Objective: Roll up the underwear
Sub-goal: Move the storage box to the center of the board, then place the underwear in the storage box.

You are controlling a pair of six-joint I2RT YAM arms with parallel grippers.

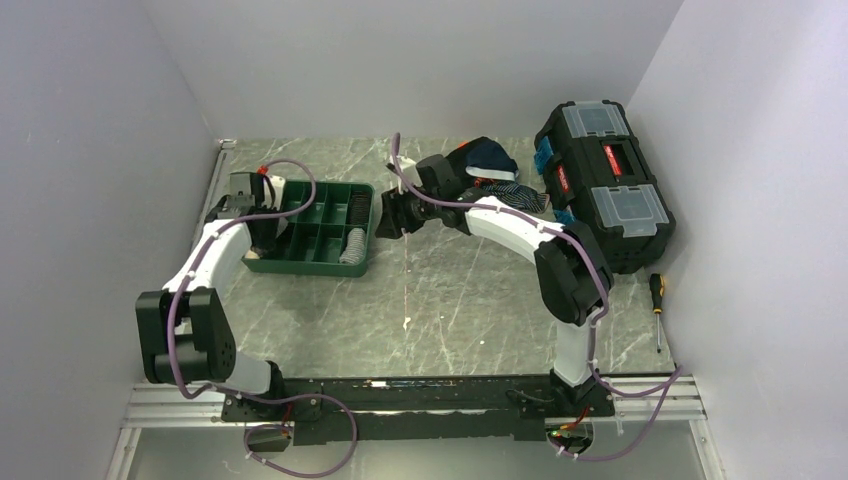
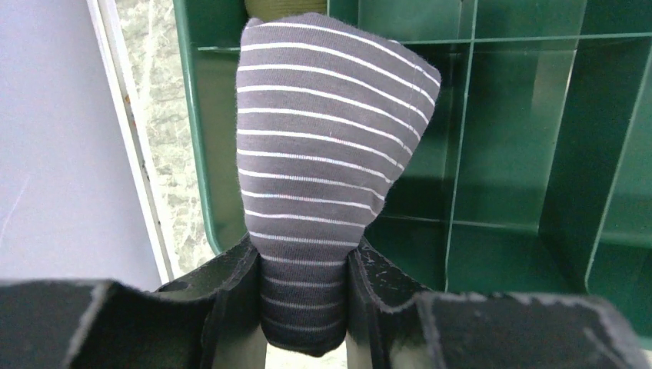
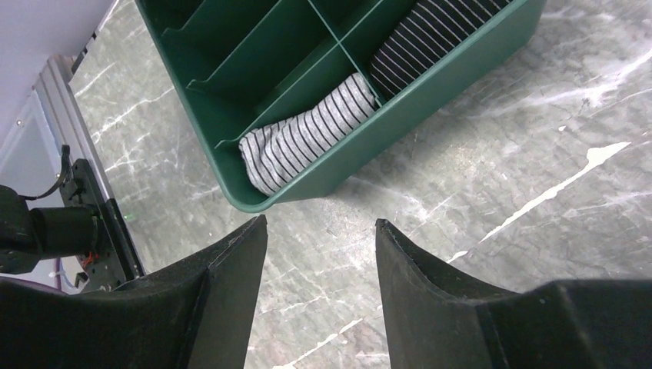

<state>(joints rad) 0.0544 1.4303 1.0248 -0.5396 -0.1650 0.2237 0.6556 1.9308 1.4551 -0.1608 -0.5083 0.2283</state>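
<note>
1. Grey marbled table (image 1: 470, 300), walled in on three sides, both arms bolted at its near edge.
2. Black toolbox (image 1: 605, 185) with clear lid pockets, at the far right of the table, lid closed.
3. Green tray (image 3: 430, 100) with dividers, on the left half of the table. Most compartments that show are bare.
4. Pile of clothes (image 1: 495, 170), dark navy and striped pieces, at the far edge between tray and toolbox, partly hidden by the right arm.
5. Left gripper (image 2: 304, 254): clamped on a dark striped garment (image 2: 327, 146), grey-navy with thin white stripes. The cloth is pinched at its lower end between the fingers, and the rest fans out over the tray's left-side compartments.
6. Right gripper (image 3: 319, 227): jaws spread partway, nothing between them, hanging above bare table just beside the tray's right corner.
7. Underwear (image 3: 307, 134): pale grey-white with dark pinstripes, rolled, lying in the tray's near right corner compartment. Neither gripper touches it.
8. Dark striped roll (image 3: 430, 31): in the next compartment, just beyond the underwear, a divider between them.
9. Screwdriver (image 1: 657, 300), yellow and black handle, on the table at the right edge, near the toolbox.
</note>
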